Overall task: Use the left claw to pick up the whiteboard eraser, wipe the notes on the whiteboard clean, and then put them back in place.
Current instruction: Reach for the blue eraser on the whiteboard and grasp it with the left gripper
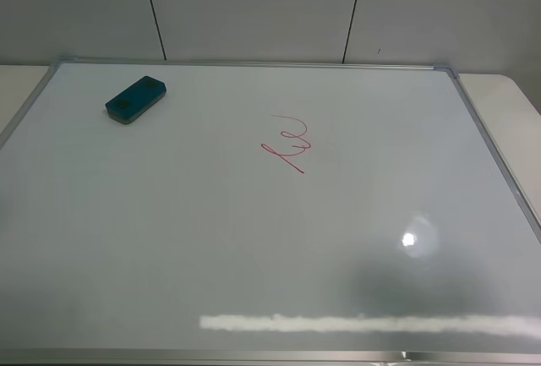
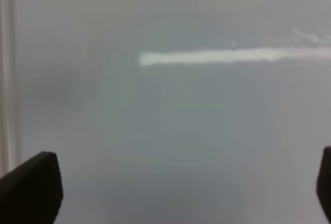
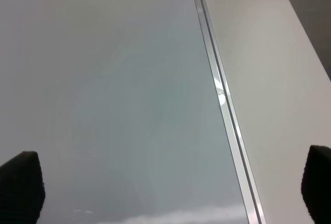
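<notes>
Whiteboard (image 1: 254,248) lies flat on the counter (image 1: 507,104) and fills most of the high view. Its silver frame (image 1: 254,63) runs all round, with a grey panelled wall (image 1: 254,11) behind its far edge.

Whiteboard eraser (image 1: 135,99): teal block, flat on the whiteboard near its far-left corner, skewed to the frame, dark patches up.

Red notes (image 1: 287,144): loopy scribble about mid-whiteboard, slightly toward the far edge, well apart from the eraser and unwiped.

Left pincer (image 2: 178,188): spread wide, holding nothing. Its black fingertips (image 2: 31,188) sit at opposite edges of the left wrist view with only bare whiteboard surface between them. Frame strip (image 2: 8,79) is at one side, so it is over the whiteboard close to an edge. A bright glare streak (image 2: 232,56) crosses the surface, and the same streak (image 1: 363,324) shows along the whiteboard's near edge in the high view.

Right pincer (image 3: 168,188): also spread, holding nothing. It is over the whiteboard's edge, where the frame (image 3: 222,94) runs diagonally between its fingertips (image 3: 20,182), with bare counter (image 3: 269,53) beyond the frame.
</notes>
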You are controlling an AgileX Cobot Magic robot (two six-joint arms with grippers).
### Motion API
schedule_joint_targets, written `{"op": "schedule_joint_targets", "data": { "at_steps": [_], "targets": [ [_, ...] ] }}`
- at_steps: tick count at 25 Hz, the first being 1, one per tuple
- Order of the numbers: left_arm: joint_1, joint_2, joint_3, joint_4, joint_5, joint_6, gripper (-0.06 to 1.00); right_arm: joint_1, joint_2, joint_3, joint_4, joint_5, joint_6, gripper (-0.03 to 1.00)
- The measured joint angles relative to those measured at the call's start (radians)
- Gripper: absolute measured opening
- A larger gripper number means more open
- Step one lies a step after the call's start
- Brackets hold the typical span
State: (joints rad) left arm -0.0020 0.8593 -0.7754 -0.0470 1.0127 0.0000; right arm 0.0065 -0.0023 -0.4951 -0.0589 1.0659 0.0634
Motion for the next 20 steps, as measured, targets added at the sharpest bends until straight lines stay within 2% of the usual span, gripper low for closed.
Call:
{"op": "schedule_joint_targets", "data": {
  "at_steps": [3, 8, 13, 20],
  "targets": [
    [-0.011, 0.154, -0.094, 0.037, -0.007, 0.000, 0.99, 0.000, 0.000, 0.000, 0.000, 0.000, 0.000, 0.99],
    [-0.122, 0.353, -0.234, 0.107, -0.067, 0.000, 0.99, 0.000, 0.000, 0.000, 0.000, 0.000, 0.000, 0.99],
    [-0.212, 0.528, -0.360, 0.136, -0.130, 0.000, 0.99, 0.000, 0.000, 0.000, 0.000, 0.000, 0.000, 0.99],
    [-0.231, 0.762, -0.536, 0.168, -0.168, 0.000, 0.99, 0.000, 0.000, 0.000, 0.000, 0.000, 0.000, 0.99]
  ]
}}
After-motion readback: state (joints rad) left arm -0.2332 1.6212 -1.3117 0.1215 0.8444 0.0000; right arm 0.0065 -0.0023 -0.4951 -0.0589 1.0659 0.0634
